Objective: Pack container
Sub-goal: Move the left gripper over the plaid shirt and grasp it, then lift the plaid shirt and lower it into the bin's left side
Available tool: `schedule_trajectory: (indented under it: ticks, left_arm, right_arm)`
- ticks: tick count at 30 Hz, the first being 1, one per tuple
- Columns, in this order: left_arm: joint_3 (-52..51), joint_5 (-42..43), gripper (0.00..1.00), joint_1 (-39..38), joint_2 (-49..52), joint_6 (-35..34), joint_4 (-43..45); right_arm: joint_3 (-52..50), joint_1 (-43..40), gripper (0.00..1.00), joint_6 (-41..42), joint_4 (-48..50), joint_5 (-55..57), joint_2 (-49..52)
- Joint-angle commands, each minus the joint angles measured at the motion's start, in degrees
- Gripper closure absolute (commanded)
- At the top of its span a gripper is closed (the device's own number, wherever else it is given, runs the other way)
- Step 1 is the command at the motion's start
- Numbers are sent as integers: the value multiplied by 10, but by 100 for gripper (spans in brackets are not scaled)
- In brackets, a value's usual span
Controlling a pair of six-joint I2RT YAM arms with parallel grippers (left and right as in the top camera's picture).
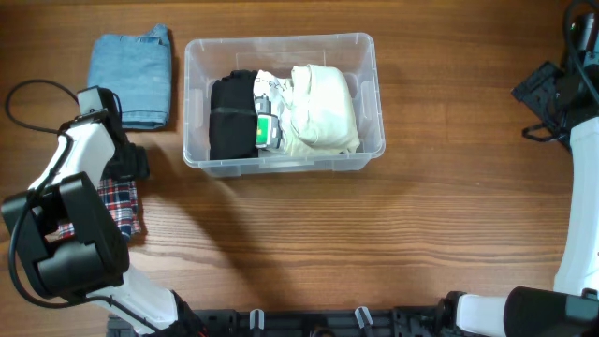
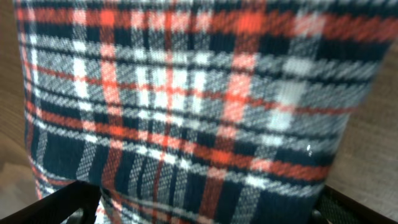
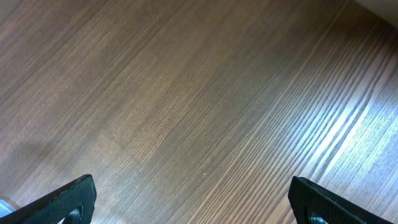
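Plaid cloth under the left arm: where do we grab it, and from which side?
Come straight down from above. The plaid cloth lies flat on the table, so there is likely no way under it from the side. It fills the left wrist view, with the open left tool already straddling it. Probably best to pinch up a fold at the end nearest the jeans.

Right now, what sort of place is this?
Probably a robot test bench, not a home: a left arm and right arm at a wood table, with a clear container of folded clothes and jeans beside it.
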Motion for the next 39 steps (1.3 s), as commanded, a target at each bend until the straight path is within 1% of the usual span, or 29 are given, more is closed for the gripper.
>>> schedule_trajectory:
  ticks: [1, 4, 6, 8, 9, 11, 12, 15, 18, 25, 27, 30, 32, 33, 34, 37, 39]
  left_arm:
    - [-3, 24, 5, 4, 9, 11, 9]
    - [-3, 24, 37, 4, 9, 10, 5]
    - [-3, 24, 47, 4, 8, 11, -2]
    - [-3, 24, 78, 4, 8, 11, -11]
    - [-3, 24, 85, 4, 8, 10, -10]
    - [-3, 24, 94, 4, 8, 11, -10]
    - [-2, 21, 96, 4, 8, 11, -10]
    - [8, 10, 96, 3, 1, 9, -10]
    - [36, -38, 96, 3, -24, -54, -10]
    - [132, -36, 96, 2, -168, -146, -10]
    - [152, -23, 96, -1, -225, -170, -7]
    - [158, 42, 96, -17, -311, -182, 16]
    - [158, 68, 96, -44, -371, -230, 21]
    - [158, 73, 96, -70, -404, -265, 20]
    - [158, 72, 96, -90, -422, -283, 19]
    - [158, 68, 96, -174, -462, -346, 7]
    - [158, 68, 96, -223, -465, -370, -1]
  right_arm:
    - [0, -1, 0, 8, 1, -2, 7]
    - [0, -1, 0, 8, 1, -2, 8]
    - [0, -1, 0, 8, 1, -2, 7]
    - [0, -1, 0, 8, 2, -2, 7]
    - [0, -1, 0, 8, 1, -2, 7]
    - [0, -1, 0, 8, 2, -2, 7]
    - [0, -1, 0, 8, 1, -2, 7]
    - [0, -1, 0, 8, 1, -2, 7]
    - [0, -1, 0, 8, 2, -2, 7]
    - [0, -1, 0, 8, 1, -2, 7]
    - [0, -1, 0, 8, 1, -2, 7]
    - [0, -1, 0, 8, 1, -2, 7]
    - [0, -1, 0, 8, 1, -2, 7]
    - [0, -1, 0, 8, 1, -2, 7]
    - [0, -1, 0, 8, 1, -2, 7]
    - [0, -1, 0, 8, 1, -2, 7]
    - [0, -1, 0, 8, 1, -2, 7]
